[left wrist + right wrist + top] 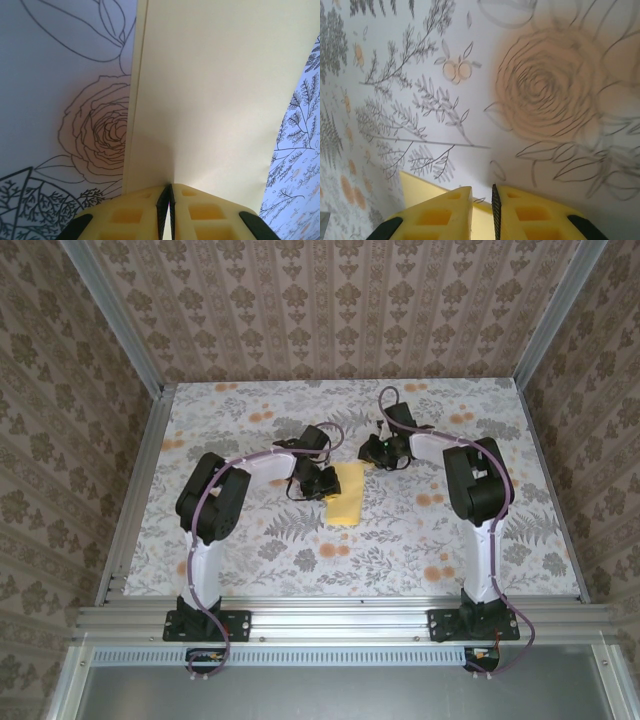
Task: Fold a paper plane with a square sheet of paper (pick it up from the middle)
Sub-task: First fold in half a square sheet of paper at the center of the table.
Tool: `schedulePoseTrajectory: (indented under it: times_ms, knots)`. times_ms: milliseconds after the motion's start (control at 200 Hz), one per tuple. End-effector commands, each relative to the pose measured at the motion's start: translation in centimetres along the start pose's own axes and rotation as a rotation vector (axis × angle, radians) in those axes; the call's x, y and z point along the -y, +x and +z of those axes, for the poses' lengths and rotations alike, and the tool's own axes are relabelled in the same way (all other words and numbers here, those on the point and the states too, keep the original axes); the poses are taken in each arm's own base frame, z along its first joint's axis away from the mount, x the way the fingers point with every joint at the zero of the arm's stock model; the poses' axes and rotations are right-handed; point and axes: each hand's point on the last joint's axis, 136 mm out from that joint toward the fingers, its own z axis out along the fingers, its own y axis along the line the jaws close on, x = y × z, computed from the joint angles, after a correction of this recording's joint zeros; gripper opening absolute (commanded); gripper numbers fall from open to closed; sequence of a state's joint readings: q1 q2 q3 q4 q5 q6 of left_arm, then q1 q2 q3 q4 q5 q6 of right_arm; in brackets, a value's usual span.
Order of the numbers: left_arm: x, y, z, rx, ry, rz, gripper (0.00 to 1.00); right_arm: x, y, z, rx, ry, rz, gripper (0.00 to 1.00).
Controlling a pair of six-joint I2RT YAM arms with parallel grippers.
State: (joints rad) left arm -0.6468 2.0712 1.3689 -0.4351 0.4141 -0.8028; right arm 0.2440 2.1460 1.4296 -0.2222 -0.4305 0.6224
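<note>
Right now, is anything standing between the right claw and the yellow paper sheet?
Nothing visible does. The edge of the sheet lies right beside the right claw, with no object between them; the left claw pinches the sheet's left side.

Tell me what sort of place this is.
Most likely a robotics lab test cell, not a home. An aluminium frame boxes in the table, the walls are flat wallpaper-print panels, and the left arm and right arm are bolted at its near edge.
</note>
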Motion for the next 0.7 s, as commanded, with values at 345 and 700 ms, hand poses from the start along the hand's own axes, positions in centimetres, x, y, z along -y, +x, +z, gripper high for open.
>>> schedulePoseTrajectory:
  times_ms: [345,700]
  knots:
    - [-7.3,5.1,3.8,-0.157,-0.253,-0.076,0.15,-2.7,8.5,-3.7,-0.137,-0.073,-0.005,0.18]
    - [-7.6,5.2,3.8,-0.157,-0.266,-0.085,0.15,-2.3,14.5,-3.4,-0.258,-0.138,0.052,0.18]
